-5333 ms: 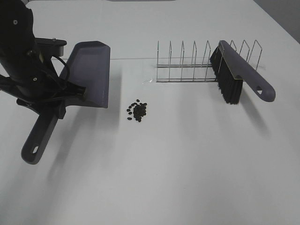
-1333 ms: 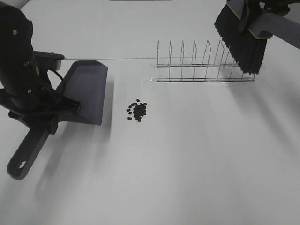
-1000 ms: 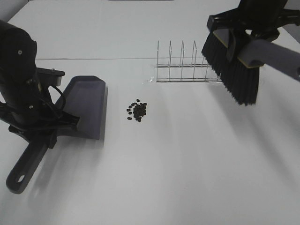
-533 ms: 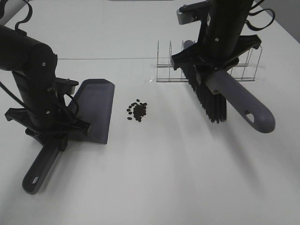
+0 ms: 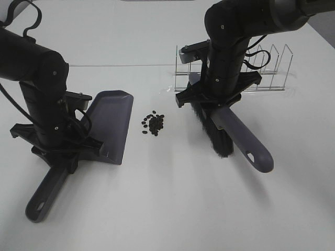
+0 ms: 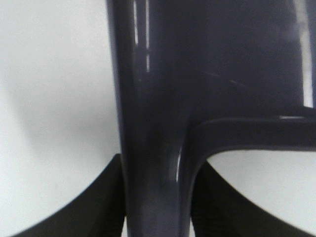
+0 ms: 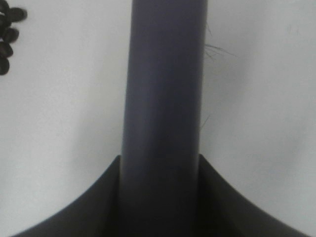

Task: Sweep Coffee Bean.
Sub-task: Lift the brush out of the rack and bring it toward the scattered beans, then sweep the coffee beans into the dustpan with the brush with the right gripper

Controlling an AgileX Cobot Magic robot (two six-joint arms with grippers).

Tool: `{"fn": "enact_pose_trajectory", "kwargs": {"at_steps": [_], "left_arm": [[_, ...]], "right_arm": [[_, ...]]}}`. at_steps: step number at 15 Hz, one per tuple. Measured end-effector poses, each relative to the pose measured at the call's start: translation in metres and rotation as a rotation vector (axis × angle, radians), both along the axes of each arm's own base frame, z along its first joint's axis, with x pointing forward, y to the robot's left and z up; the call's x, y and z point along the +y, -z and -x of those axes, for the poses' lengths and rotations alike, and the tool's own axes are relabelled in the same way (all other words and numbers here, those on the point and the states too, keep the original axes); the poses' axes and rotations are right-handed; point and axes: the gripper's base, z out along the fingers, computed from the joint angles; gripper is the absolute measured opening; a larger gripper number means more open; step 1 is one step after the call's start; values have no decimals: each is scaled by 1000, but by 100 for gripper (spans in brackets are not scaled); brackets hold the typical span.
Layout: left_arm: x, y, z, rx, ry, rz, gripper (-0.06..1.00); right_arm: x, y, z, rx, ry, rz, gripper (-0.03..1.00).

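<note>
The left gripper (image 5: 64,155) is pinched tight on the handle of the dustpan (image 5: 112,121), whose open lip sits just left of the coffee bean (image 5: 153,124) cluster on the white table (image 5: 172,209). Just right of the beans, the right gripper (image 5: 217,102) is clamped on the brush (image 5: 245,144), with its bristles pointing down and not touching them. The wire rack (image 5: 269,87) stands beyond the beans.

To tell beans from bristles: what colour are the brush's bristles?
Black bristles, under a grey-purple handle. Best seen in the exterior high view.
</note>
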Motion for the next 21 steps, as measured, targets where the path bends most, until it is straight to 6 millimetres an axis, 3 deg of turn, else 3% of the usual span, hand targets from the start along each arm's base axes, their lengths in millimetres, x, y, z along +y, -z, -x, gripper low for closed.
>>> {"fn": "enact_pose_trajectory", "kwargs": {"at_steps": [4,9,15,18,21], "left_arm": [[0,0,0,-1,16,2,36],[-1,0,0,-1,14,7,36],[-1,1,0,-1,12,8,36],[-1,1,0,0,9,11,36],[-1,1,0,0,9,12,36]], "right_arm": [[11,9,-5,-18,-11,-42,35],[61,22,5,13,-127,-7,35],[115,15,-2,86,-166,-210,35],[132,-3,-3,100,-171,-379,35],[136,-15,-7,80,-199,-391,35]]}}
